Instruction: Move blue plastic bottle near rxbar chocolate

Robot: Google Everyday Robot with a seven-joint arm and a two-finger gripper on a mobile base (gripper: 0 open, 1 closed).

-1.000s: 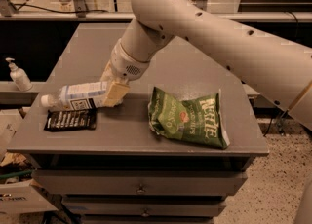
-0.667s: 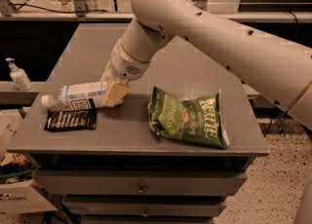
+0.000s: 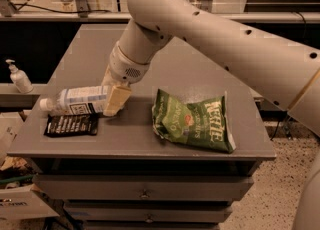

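Note:
The blue plastic bottle (image 3: pixel 80 100) lies on its side at the left of the grey table (image 3: pixel 190 74), white cap pointing left. The rxbar chocolate (image 3: pixel 71 124), a flat black wrapper with white lettering, lies just in front of it, almost touching. My gripper (image 3: pixel 108 99) reaches down from the big white arm and is open around the bottle's right end. One cream finger (image 3: pixel 118 100) is in front of the bottle and the other is behind it. The bottle rests on or just above the tabletop.
A crinkled green chip bag (image 3: pixel 192 121) lies right of the gripper near the table's front edge. A small white pump bottle (image 3: pixel 19 77) stands on a ledge off the table's left side. Drawers sit below the tabletop.

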